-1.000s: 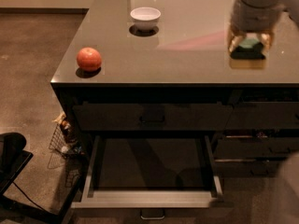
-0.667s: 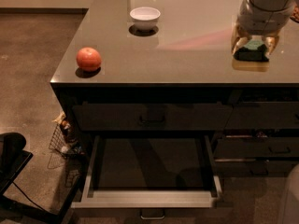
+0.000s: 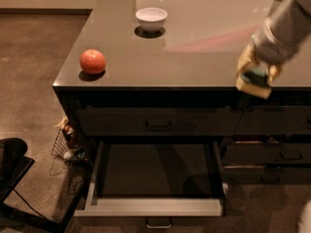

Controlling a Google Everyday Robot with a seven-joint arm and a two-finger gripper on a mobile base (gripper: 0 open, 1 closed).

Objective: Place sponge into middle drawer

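I have the robot's pale two-finger claw [image 3: 258,73] at the front edge of the dark glossy worktop [image 3: 194,57], toward its right end, clamped on the small rectangular sponge [image 3: 252,85] with a green scrub layer over a yellow body. The sponge hangs tilted across that front edge, with its yellow underside facing out past the worktop. The grey arm reaches in from beyond the worktop's right rear corner.

Below the worktop's front, left of the claw, the wide shallow middle drawer [image 3: 150,207] with pale grey metal sides stands pulled fully out. Its dark floor is in view and a small bar handle [image 3: 159,222] shows on its front. A closed drawer with a dark front and black handle [image 3: 158,125] sits directly under the worktop, above the open one.

On the worktop, a small white bowl [image 3: 151,17] stands near the back. A round orange-red fruit [image 3: 93,61] rests near the front left corner, well apart from the sponge.
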